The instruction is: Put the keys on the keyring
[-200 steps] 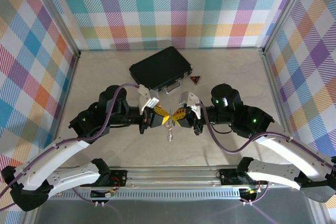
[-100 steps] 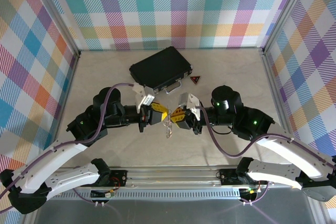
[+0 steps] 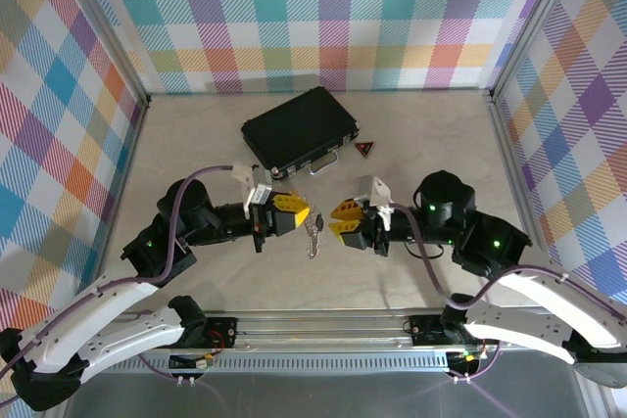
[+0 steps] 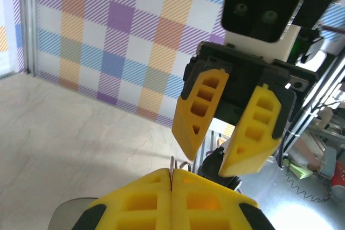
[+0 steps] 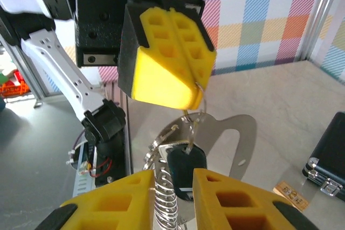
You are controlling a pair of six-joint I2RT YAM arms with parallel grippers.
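My left gripper [image 3: 306, 213] is shut on a thin wire ring [image 4: 172, 164], and the keys [image 3: 312, 234] hang from it above the table. In the right wrist view the left gripper [image 5: 183, 87] shows as a closed yellow block. Under it dangle a black-headed key [image 5: 186, 165], a silvery coil [image 5: 164, 203] and the keyring [image 5: 237, 133], a flat silvery plate with an oval cutout. My right gripper [image 3: 338, 217] stands open just right of the bunch. In its own view the right gripper [image 5: 173, 179] frames the black key head without pinching it. The left wrist camera faces the open right gripper [image 4: 209, 161].
A black case [image 3: 297, 127] with a silver handle lies behind the grippers, and a red-and-black triangle [image 3: 365, 149] sits to its right. A small tan block [image 5: 290, 195] rests near the case [image 5: 329, 154]. Checkered walls close in three sides.
The right gripper has let go, opened and drawn back to the right. The left gripper has shifted slightly left, still holding the ring with the hanging bunch.
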